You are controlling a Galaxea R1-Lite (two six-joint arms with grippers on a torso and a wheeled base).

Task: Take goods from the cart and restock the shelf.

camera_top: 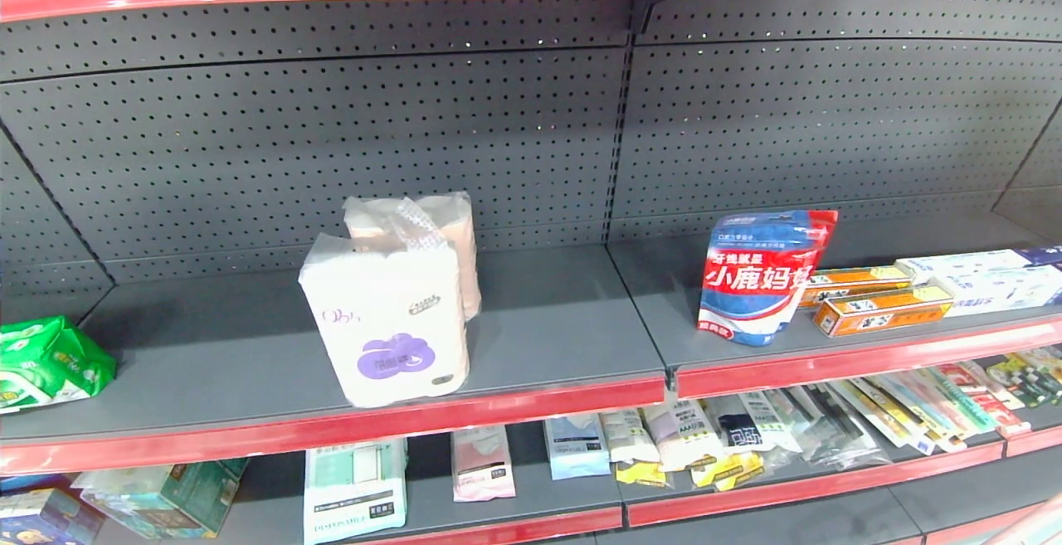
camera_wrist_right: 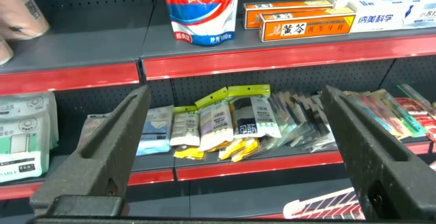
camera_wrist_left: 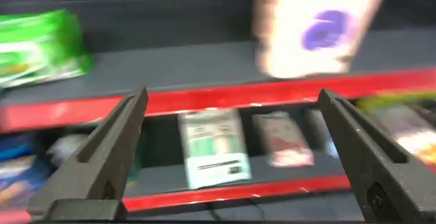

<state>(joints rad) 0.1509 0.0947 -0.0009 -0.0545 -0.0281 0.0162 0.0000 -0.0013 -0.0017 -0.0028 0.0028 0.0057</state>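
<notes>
While the left tool (camera_wrist_left: 231, 94) and right tool (camera_wrist_right: 235, 91) gape wide with nothing in them, facing the shelf (camera_top: 548, 313), the tissue pack (camera_top: 390, 325) stands upright near its front lip, face out, for shoppers, I'd guess. Grey boards, red edging and a perforated back panel (camera_top: 415, 130) make it a shop aisle.

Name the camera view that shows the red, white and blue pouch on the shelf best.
The head view: the red, white and blue plastic pouch stands whole at the front of the grey shelf, beside the orange cardboard boxes. The right wrist view shows its lower part, the upper part cropped.
</notes>
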